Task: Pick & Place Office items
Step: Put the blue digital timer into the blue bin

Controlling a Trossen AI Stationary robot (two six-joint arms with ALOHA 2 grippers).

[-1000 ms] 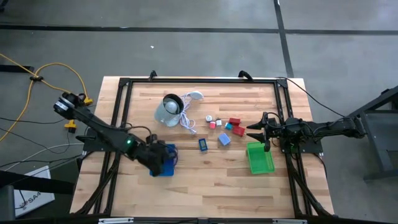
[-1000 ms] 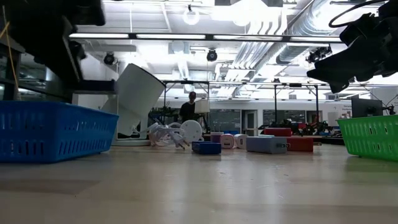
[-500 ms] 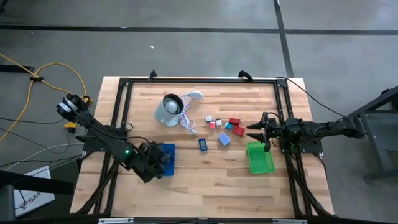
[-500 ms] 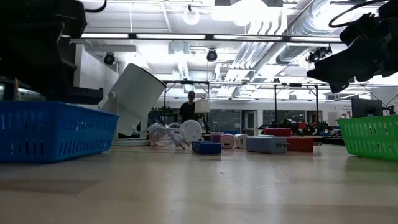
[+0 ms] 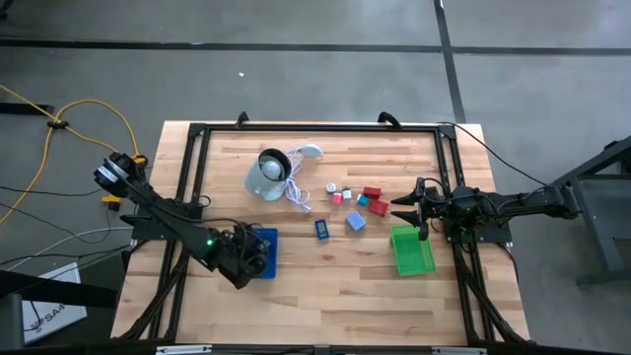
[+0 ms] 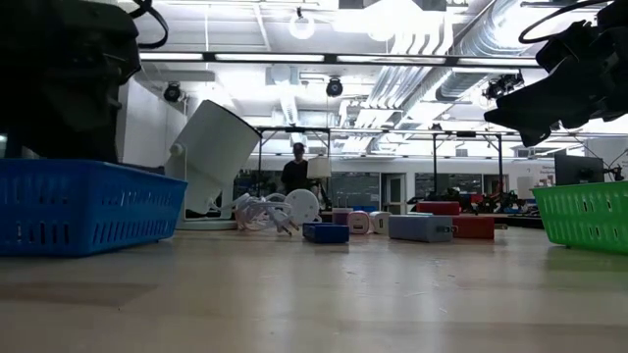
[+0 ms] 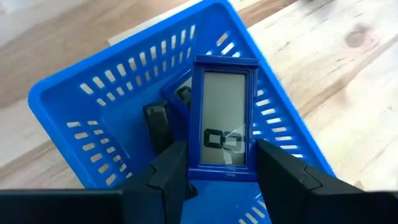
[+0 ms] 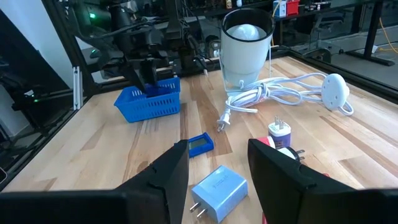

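Where overhead hides it, left gripper [image 7: 221, 165] clasping blue-framed piece [image 7: 222, 118] over blue basket [image 7: 93, 93]

The left gripper [image 7: 217, 171] hangs over the blue basket [image 5: 269, 240], its fingers closed on a blue-framed display piece [image 7: 224, 118], and room is left inside. Between that basket and the green basket [image 5: 411, 250] the wooden table [image 5: 325, 281] lies bare and wide along the near side, with only a small blue piece [image 5: 322, 229] in the middle. Farther back, the grey-white round object [image 5: 265, 174], its white cord [image 5: 299, 182] and the clustered small blocks [image 5: 357, 201] crowd the way beside the right gripper [image 5: 401, 209]
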